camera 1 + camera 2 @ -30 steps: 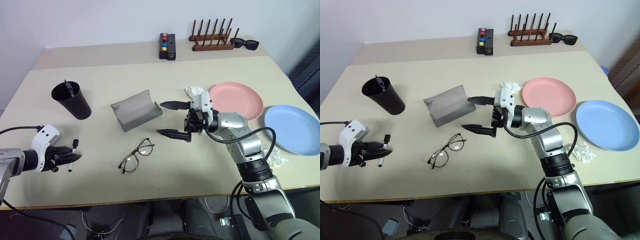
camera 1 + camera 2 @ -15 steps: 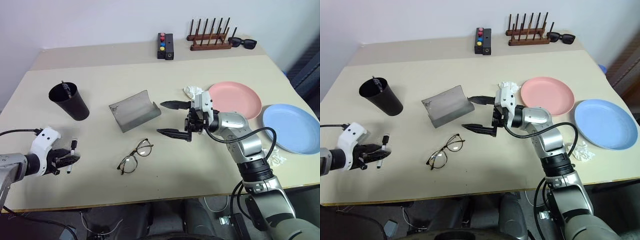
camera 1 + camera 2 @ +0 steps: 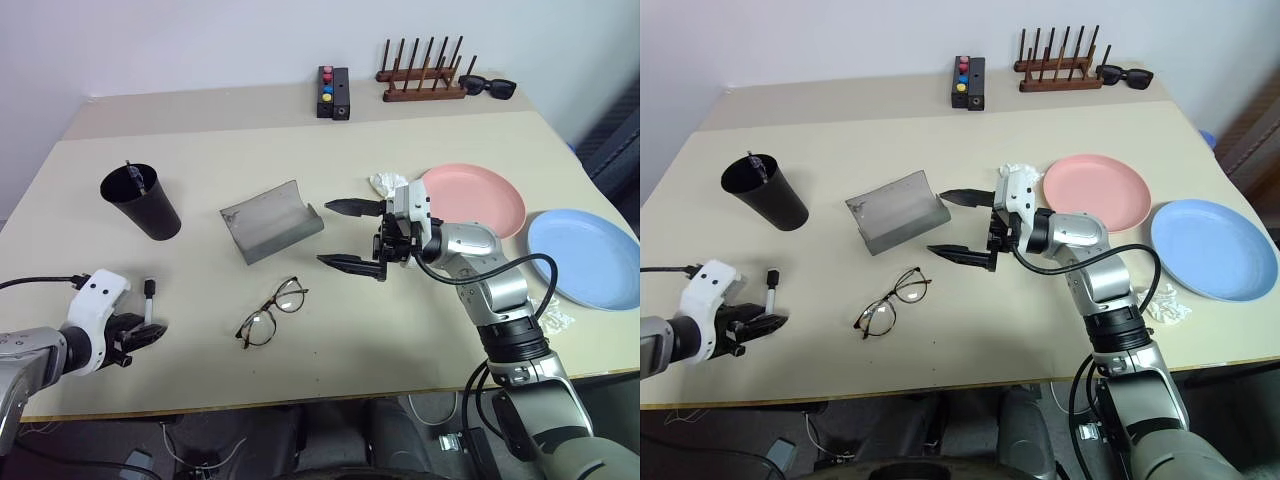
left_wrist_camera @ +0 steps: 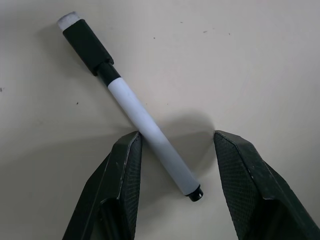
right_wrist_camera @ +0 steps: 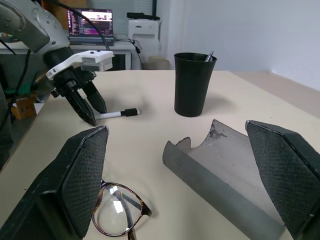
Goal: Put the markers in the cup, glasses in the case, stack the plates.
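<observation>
Left wrist view: left gripper [image 4: 176, 150] jaws parted, straddling white marker [image 4: 145, 127] lying on desk [image 4: 260, 60].
Right gripper [image 3: 352, 236]: jaws hanging wide, empty.
Left to do: marker, glasses [image 3: 270, 312], plates [image 3: 470, 197].

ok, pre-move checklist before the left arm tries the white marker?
1. White marker lying flat on the table, not held: ok.
2. Left gripper open, fingers either side of the marker's barrel: ok.
3. Marker centred between the fingers: not ok, it lies at a slant against one finger.
4. Cup upright, mouth open, one marker already inside: ok.
5. Right gripper open, holding nothing, above the table beside the case: ok.
6. Glasses on the table, apart from the left gripper: ok.
</observation>
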Motion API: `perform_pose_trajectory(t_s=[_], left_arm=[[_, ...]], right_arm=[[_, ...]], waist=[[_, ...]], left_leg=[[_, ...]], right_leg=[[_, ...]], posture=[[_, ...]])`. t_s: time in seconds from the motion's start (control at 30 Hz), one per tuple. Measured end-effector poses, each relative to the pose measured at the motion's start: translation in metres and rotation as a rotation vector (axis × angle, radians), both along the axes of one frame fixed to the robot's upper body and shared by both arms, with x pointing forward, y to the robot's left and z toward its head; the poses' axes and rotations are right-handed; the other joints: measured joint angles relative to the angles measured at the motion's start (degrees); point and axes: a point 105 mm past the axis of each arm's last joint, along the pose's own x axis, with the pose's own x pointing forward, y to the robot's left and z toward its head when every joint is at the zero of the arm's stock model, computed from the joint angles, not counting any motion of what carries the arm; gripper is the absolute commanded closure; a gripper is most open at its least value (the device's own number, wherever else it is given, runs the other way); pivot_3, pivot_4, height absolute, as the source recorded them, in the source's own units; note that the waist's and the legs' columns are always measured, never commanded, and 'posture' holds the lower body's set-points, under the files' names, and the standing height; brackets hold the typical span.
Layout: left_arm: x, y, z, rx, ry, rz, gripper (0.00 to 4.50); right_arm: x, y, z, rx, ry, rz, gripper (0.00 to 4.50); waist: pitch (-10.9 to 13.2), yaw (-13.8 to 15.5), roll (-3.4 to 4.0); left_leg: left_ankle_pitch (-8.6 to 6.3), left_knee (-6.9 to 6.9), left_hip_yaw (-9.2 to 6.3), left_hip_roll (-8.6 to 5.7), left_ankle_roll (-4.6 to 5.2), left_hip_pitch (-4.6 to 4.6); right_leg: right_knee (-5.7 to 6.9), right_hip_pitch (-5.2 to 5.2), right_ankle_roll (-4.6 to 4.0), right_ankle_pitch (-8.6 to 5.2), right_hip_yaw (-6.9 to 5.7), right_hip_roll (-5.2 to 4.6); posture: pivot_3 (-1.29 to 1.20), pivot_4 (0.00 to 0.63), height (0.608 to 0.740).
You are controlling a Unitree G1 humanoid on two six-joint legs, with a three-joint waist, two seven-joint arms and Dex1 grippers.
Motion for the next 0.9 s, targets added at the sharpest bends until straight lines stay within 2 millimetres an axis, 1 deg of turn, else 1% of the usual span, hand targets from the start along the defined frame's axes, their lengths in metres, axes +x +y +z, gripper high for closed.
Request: perform_pose_trajectory(t_s=[0.23,0.4,0.5,0.6,0.9], left_arm=[[0.006,0.0,-0.002,-0.004,0.001,0.096,2.2],[0.009,0.001,-0.004,-0.01,0.005,0.146,2.2],[0.011,0.001,-0.005,-0.019,0.004,0.178,2.99],[0.013,0.007,-0.005,-0.017,0.003,0.223,4.44],[0.012,0.008,-0.007,-0.024,0.0,0.259,4.48]], right_arm=[[0.0,0.0,0.0,0.002,-0.003,0.0,0.0],[0.0,-0.001,-0.001,0.003,-0.004,-0.002,0.0],[-0.001,-0.001,-0.002,0.003,0.0,-0.003,0.0],[-0.001,-0.002,-0.002,0.002,0.001,-0.005,0.0],[-0.001,-0.007,-0.007,-0.018,0.024,-0.007,0.0]], waist=[[-0.1,0.2,0.08],[-0.2,0.2,0.34],[-0.3,0.2,0.51],[-0.3,0.2,0.55],[-0.4,0.2,0.61]], left_leg=[[0.0,-0.01,-0.02,0.01,-0.01,0.08],[0.01,-0.03,-0.02,0.02,-0.02,0.12],[0.01,-0.03,-0.02,0.02,-0.02,0.14],[0.02,-0.03,-0.02,0.03,-0.03,0.15],[0.02,-0.03,-0.01,0.03,-0.04,0.15]], right_leg=[[0.05,0.06,-0.02,0.01,-0.01,0.02],[0.05,0.07,-0.02,0.01,-0.01,0.03],[0.06,0.1,-0.03,0.01,-0.01,0.03],[0.06,0.1,-0.03,0.01,-0.01,0.04],[0.06,0.1,-0.03,0.01,0.01,0.04]], posture=[[0.0,0.15,0.74],[0.0,0.15,0.74],[0.0,0.15,0.74],[0.0,0.15,0.74],[0.0,0.15,0.74]])
